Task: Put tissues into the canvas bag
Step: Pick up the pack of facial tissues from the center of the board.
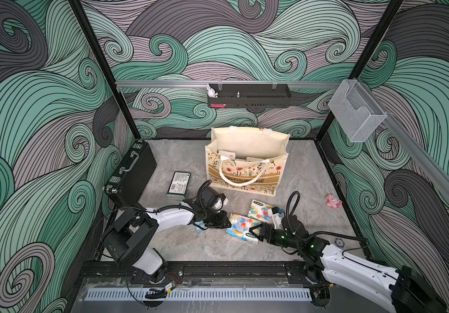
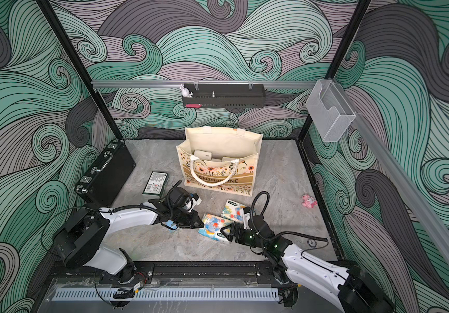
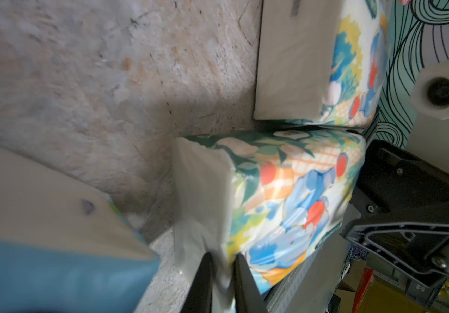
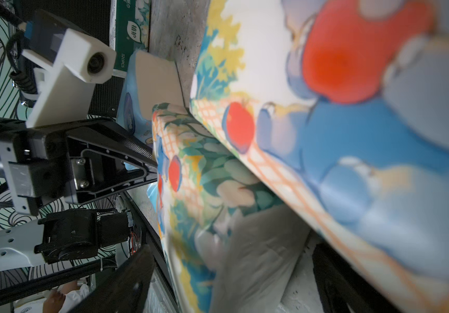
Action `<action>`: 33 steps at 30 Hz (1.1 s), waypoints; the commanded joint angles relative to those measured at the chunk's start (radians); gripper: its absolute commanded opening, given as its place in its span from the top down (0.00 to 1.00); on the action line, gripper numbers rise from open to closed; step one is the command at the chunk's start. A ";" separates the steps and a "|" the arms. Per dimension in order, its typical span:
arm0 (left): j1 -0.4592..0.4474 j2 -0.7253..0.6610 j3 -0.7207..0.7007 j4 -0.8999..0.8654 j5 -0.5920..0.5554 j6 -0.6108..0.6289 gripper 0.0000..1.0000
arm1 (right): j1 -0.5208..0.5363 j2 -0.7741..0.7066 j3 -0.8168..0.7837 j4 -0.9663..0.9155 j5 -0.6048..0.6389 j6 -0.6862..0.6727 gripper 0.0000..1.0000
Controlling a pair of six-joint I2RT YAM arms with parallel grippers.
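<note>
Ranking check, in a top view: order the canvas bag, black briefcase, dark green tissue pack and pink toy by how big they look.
1. canvas bag
2. black briefcase, seen at a slant against the wall, so second only by looks
3. dark green tissue pack
4. pink toy

Top views: high, looking down over the whole tabletop (image 1: 190,249).
Wrist views: close, facing each other across the elephant-print tissue pack (image 3: 285,195).
</note>
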 commanded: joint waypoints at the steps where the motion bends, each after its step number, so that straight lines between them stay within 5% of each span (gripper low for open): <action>1: 0.002 0.040 -0.050 -0.021 -0.055 0.000 0.87 | -0.006 -0.008 -0.009 0.024 -0.015 0.019 0.08; 15: 0.011 0.024 -0.055 -0.038 -0.068 0.009 0.88 | -0.007 0.118 0.017 0.316 -0.091 0.050 0.17; 29: 0.011 -0.055 -0.027 -0.078 -0.044 -0.006 0.86 | -0.007 0.059 0.017 0.291 -0.104 0.070 0.41; 31: 0.010 -0.070 -0.017 -0.089 -0.034 -0.009 0.81 | -0.007 0.030 0.027 0.230 -0.094 0.052 0.47; 33: 0.011 -0.116 0.003 -0.116 -0.018 -0.016 0.65 | -0.007 -0.020 0.053 0.108 -0.074 0.010 0.58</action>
